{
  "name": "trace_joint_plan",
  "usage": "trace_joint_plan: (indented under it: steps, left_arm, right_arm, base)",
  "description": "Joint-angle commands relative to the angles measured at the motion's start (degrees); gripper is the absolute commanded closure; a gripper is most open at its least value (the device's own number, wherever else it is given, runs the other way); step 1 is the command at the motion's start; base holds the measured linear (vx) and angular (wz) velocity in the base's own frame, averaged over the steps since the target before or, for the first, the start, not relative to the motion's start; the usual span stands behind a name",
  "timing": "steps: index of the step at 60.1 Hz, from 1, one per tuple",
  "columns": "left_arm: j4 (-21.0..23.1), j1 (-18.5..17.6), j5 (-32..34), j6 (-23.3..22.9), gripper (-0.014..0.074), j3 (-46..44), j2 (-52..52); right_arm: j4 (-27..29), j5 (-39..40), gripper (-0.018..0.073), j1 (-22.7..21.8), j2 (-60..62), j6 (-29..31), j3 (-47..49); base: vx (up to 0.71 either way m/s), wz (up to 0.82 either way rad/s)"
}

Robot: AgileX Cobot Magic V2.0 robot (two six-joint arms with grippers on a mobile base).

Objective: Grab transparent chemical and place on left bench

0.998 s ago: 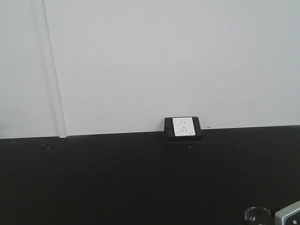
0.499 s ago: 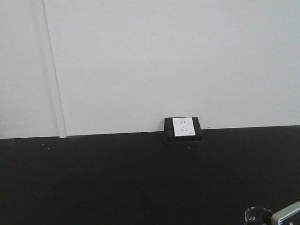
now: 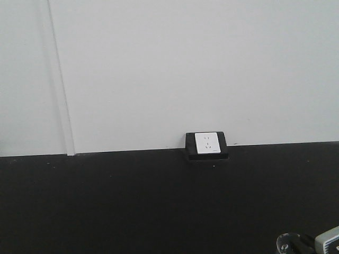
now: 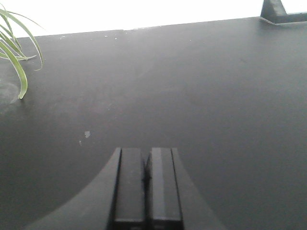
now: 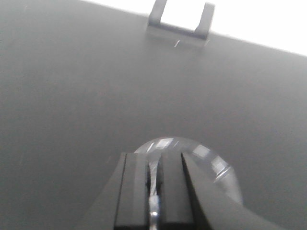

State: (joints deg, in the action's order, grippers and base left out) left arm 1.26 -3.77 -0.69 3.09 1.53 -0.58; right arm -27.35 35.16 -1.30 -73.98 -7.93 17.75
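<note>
The transparent chemical, a clear glass beaker (image 3: 288, 243), shows only partly at the bottom right corner of the front view, over the black worktop (image 3: 132, 201). My right gripper (image 3: 311, 245) is beside it there. In the right wrist view my right gripper (image 5: 153, 165) is shut on the beaker's (image 5: 211, 160) rim, with the glass wall pinched between the jaws. My left gripper (image 4: 146, 155) is shut and empty above bare black worktop. The left bench with white bins is out of view.
A white wall socket in a black housing (image 3: 207, 143) stands where the worktop meets the white wall; it also shows in the right wrist view (image 5: 181, 19) and the left wrist view (image 4: 280, 12). Green plant leaves (image 4: 17, 57) hang at the left.
My right gripper's grey body has shifted slightly at the bottom right corner of the front view; the beaker stays in about the same place. Nothing else has moved.
</note>
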Motion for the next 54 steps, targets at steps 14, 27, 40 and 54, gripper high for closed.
trace_joint_plan:
  steps: [14, 27, 40, 54]
  left_arm:
    - [0.04, -0.1, 4.49, -0.45, 0.06, 0.93, -1.1]
    - [0.04, -0.1, 4.49, -0.45, 0.06, 0.93, -1.1]
    - [0.04, -0.1, 4.49, -0.45, 0.06, 0.93, -1.1]
    - [0.04, -0.1, 4.49, -0.45, 0.06, 0.93, -1.1]
  right_arm:
    - [1.95, -10.18, 0.0549, -0.35, 22.89, -6.65, 1.56]
    - [1.77, -23.49, 0.0549, -0.35, 37.36, -10.15, 1.56]
    - [1.77, -28.82, 0.0549, -0.35, 45.47, -10.15, 1.56]
    - [1.77, -30.07, 0.0549, -0.35, 47.9, -10.15, 1.56]
  base:
    - [0.0, 0.0]
    - [0.0, 0.0]
    - [0.0, 0.0]
    - [0.0, 0.0]
